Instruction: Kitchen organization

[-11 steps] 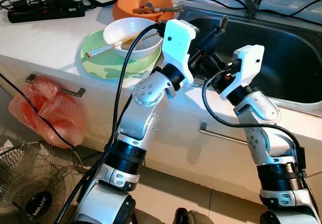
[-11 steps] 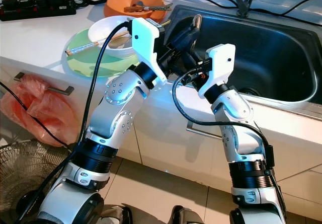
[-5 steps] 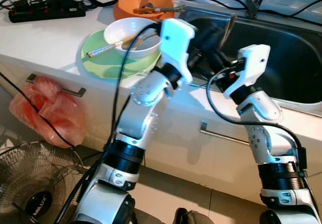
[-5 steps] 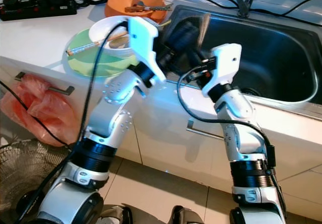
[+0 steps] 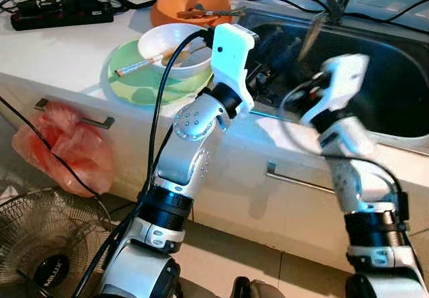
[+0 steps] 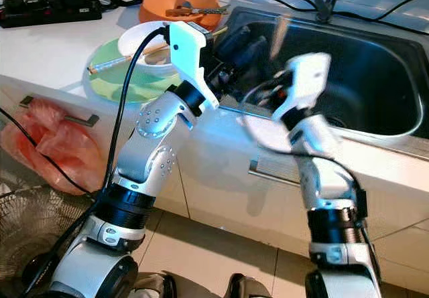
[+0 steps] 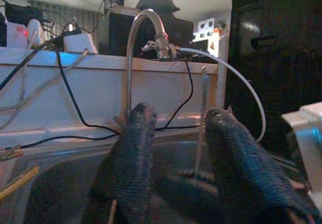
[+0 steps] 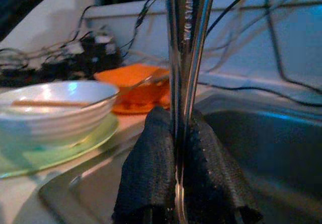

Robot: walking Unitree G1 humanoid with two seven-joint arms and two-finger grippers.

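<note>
My right gripper (image 8: 183,148) is shut on the long shiny handle of a metal utensil (image 8: 183,43). It holds the utensil upright over the steel sink (image 5: 395,77), where the utensil (image 5: 312,30) and the arm are blurred. My left gripper (image 7: 176,133) is open with nothing between its fingers. It reaches over the sink's left rim (image 5: 268,47), just left of the utensil. A white bowl (image 5: 175,43) with chopsticks (image 5: 144,62) stands on a green plate (image 5: 134,84) on the counter. Behind it an orange bowl (image 5: 181,7) holds more utensils.
A curved faucet (image 7: 138,43) rises behind the sink. A power strip (image 5: 60,13) and cables lie at the counter's back. A pink plastic bag (image 5: 64,147) hangs from a drawer handle. A fan (image 5: 40,244) stands on the floor at left.
My right arm has moved slightly to the right over the sink with the utensil, away from the left gripper. The left arm has hardly moved.
</note>
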